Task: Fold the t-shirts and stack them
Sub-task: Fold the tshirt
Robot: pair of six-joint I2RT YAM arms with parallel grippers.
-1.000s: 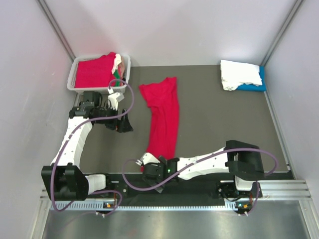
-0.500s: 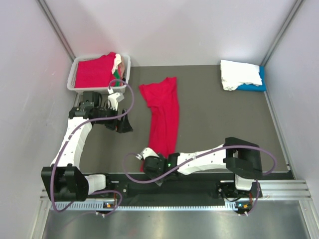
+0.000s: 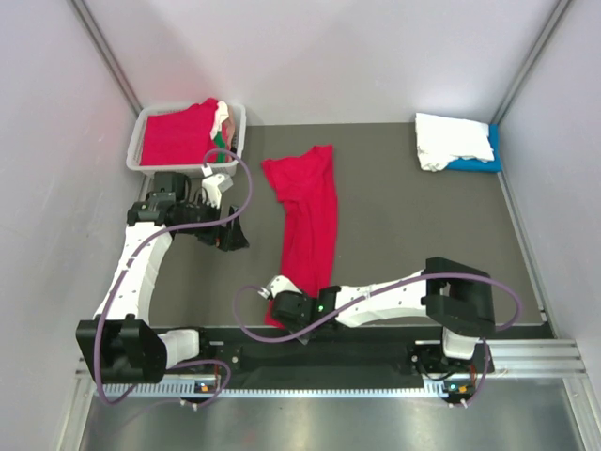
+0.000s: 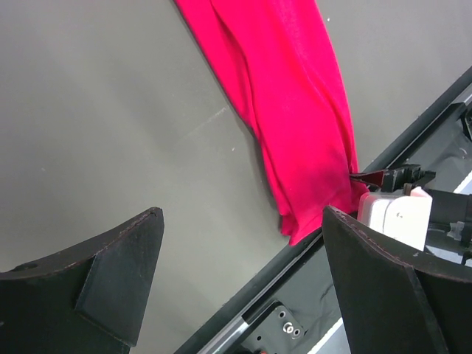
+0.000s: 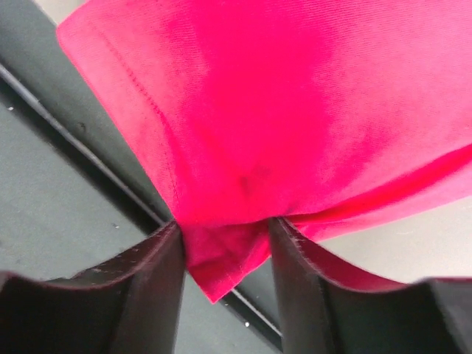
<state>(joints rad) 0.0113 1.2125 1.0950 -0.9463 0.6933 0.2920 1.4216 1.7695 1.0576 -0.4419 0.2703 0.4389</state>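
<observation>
**Right jaws pinch the near corner of the red shirt**

Jaws of my right gripper (image 5: 225,254) stand partway in, pressed on both sides of a bunched corner of the red shirt (image 3: 305,216). The cloth fills the gap between them. That shirt lies on the table (image 3: 404,225) as a long narrow strip running from the far middle toward me. The corner I grip is its near right one, at the table's near edge. My left gripper (image 4: 240,212) hangs above bare table to the left of the strip, jaws spread wide, holding nothing.

Red cloth (image 3: 174,136) is heaped in the tub (image 3: 134,143) at the far left corner. A folded white shirt (image 3: 454,139) rests on a blue shirt (image 3: 477,165) at the far right corner, well apart from the strip.

I judge this to be the start of a fold: one near corner is taken, and the fold is not yet made. The next move calls for a firm hold and a lift just clear of the table. Then comes a carry toward the far end, so that the near hem lands on the far one. With only one corner held, the cloth may twist or drag.
</observation>
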